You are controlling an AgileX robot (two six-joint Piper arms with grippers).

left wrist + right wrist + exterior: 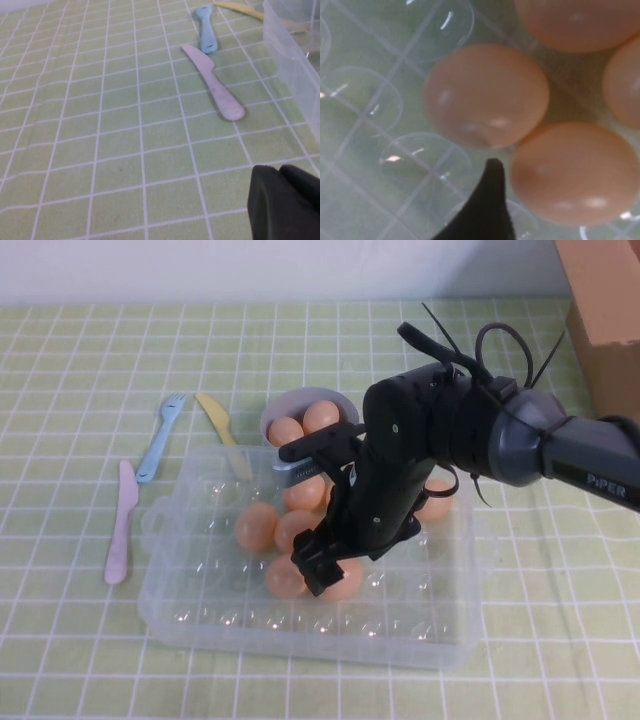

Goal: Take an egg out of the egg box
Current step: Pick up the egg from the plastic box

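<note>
1. Clear egg box (190, 615) has several eggs in its cells.
2. Grey bowl (272, 417) beyond the fingers holds two eggs.
3. Right gripper (322, 570) is down in the box, can't tell if it's closed.
4. The egg (575, 172) sits right beside one fingertip (492, 172), long axis roughly flat.
5. Left gripper (285, 200) hovers over the cloth, fingers unclear.

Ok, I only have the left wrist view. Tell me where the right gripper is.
Observer: The right gripper is down inside the egg box, among the front eggs.
Operator: Name the nearest one.
Observer: The egg lies close beside it, on its right.
Operator: Say whether the left gripper shows from above.
Observer: No. The left gripper, over the tablecloth near the pink knife, is outside the high view.
</note>
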